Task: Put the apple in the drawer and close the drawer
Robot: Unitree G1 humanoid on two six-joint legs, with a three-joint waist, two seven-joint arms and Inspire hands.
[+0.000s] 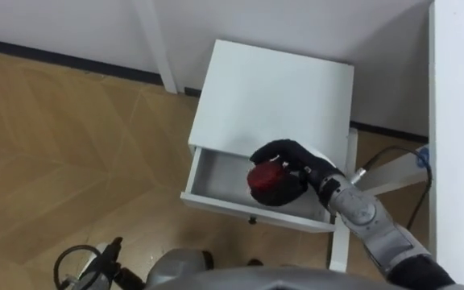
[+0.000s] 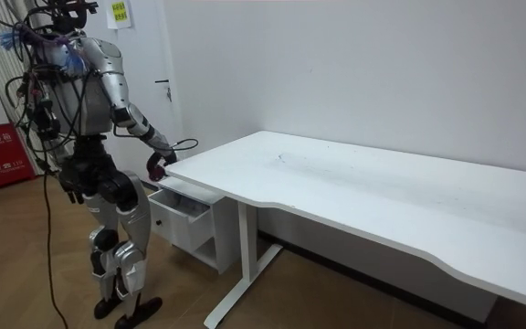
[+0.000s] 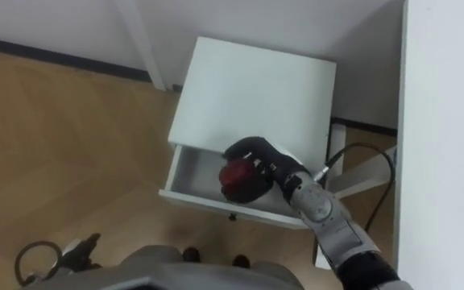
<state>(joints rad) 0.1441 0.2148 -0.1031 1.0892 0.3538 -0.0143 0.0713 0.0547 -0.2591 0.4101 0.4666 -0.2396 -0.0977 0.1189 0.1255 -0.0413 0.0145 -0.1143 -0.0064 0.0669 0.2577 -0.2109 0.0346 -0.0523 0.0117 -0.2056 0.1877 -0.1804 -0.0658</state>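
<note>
- The left hand is seen in the room view hanging beside the hip, well apart from the work. Its fingers are open.
- The robot is positioned on the light herringbone wooden floor, directly in front of the small white square-topped drawer cabinet. The cabinet is set against the wall.
- The cabinet's shallow white drawer is pulled out toward the robot. The opening step is therefore judged complete.
- Drawer contents: the left part of the grey interior is bare. The right part is covered by the hand and the fruit, so nothing can be stated about it.
- The round red apple is located over the right half of the open drawer, inside its outline. Whether it rests on the drawer floor or is held just above it cannot be determined.
- The right hand is brought in from the lower right and is opening around the apple, with the black fingers arched over its top. The apple is not released.
- The large white desk is seen along the right edge, near the cabinet. No part in the task is assigned to it.
- Status: placement is judged to be under way but not finished. Three actions are left. The apple is to be set down and let go, the hand is to be lifted clear of the drawer front, and the drawer is to be pushed fully shut.
</note>
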